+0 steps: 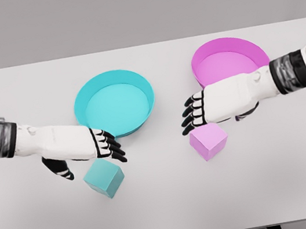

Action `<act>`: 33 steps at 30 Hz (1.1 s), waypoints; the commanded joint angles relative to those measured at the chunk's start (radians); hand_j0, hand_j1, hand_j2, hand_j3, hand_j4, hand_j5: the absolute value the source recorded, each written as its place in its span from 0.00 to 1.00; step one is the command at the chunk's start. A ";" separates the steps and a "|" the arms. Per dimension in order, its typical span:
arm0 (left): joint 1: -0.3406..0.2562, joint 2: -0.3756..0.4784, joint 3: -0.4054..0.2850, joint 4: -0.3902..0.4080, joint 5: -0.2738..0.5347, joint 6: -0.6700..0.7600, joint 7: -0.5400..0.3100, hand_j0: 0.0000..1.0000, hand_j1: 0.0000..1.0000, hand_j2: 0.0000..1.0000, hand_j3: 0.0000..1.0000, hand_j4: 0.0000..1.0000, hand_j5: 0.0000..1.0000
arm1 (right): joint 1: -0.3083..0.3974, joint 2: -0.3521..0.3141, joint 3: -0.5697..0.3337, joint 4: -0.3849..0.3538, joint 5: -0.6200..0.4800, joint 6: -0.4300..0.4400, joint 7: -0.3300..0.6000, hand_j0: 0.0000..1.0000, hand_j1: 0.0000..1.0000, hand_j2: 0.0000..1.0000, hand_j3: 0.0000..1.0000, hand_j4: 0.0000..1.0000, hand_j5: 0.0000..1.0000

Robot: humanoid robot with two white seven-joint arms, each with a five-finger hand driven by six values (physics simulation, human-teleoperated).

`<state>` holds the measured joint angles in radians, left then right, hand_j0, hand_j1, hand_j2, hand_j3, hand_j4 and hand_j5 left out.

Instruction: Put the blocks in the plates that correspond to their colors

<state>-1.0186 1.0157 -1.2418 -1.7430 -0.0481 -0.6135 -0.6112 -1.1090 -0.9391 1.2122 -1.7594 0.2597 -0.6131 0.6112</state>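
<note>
I count two smooth cubes and two round, walled plates on my matte white table. The cyan block lies at 6 o'clock of the cyan plate, the pink block at 7 o'clock of the pink plate. My left hand and right hand hover loosely open above their cubes, holding nothing.

flat white rectangular worktop | spans left to right | two dark legs at near edge | plain grey backdrop beyond far edge

matt, smooth blocks and plates; matt white table; glossy black fingers
</note>
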 commanded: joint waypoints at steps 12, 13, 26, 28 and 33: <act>0.038 -0.005 0.004 -0.006 -0.018 0.003 0.000 1.00 1.00 1.00 1.00 1.00 1.00 | -0.015 0.025 0.027 0.000 0.069 0.002 0.000 1.00 1.00 1.00 1.00 1.00 1.00; 0.040 -0.005 0.004 -0.006 -0.018 0.003 0.000 1.00 1.00 1.00 1.00 1.00 1.00 | -0.015 0.029 0.030 0.000 0.069 0.002 0.000 1.00 1.00 1.00 1.00 1.00 1.00; 0.069 -0.035 0.008 0.003 -0.019 0.003 0.000 1.00 1.00 1.00 1.00 1.00 1.00 | -0.018 0.056 0.095 0.000 0.118 0.002 0.000 1.00 1.00 1.00 1.00 1.00 1.00; 0.071 -0.042 0.008 0.007 -0.019 0.003 0.000 1.00 1.00 1.00 1.00 1.00 1.00 | -0.018 0.057 0.095 0.000 0.138 0.002 0.000 1.00 1.00 1.00 1.00 1.00 1.00; 0.069 -0.043 0.008 0.020 -0.019 0.003 0.000 1.00 1.00 1.00 1.00 1.00 1.00 | -0.025 0.074 0.121 0.001 0.168 0.002 0.000 1.00 1.00 1.00 1.00 1.00 1.00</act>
<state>-0.9480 0.9740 -1.2341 -1.7290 -0.0734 -0.6131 -0.6112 -1.1336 -0.8724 1.3227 -1.7585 0.4154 -0.6129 0.6111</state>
